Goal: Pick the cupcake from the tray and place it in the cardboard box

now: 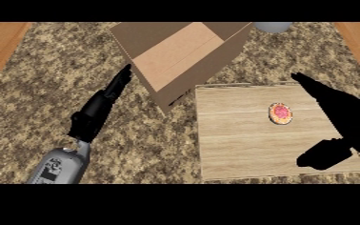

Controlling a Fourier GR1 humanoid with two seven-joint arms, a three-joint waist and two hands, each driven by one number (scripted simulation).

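The flat pale wooden tray [232, 148] lies on the speckled brown stone counter [141, 143], its near edge just above the view's lower limit. The small pink-topped cupcake [280, 113] sits on it right of centre, bare wood on every side. Beyond the tray's far left corner stands the open brown cardboard box [183, 52], turned at a slant, one corner close to the tray; open counter spreads to the tray's left. A grey round object [272, 26] beyond the tray's far edge is mostly cut off (what it is cannot be told). The black right hand [336, 109] hangs over the tray's right edge, partly out of view, fingers straight, thumb spread wide, clear of the cupcake. The black left hand [98, 107] is well left of the tray, fingers straight and released, pointing toward the box.
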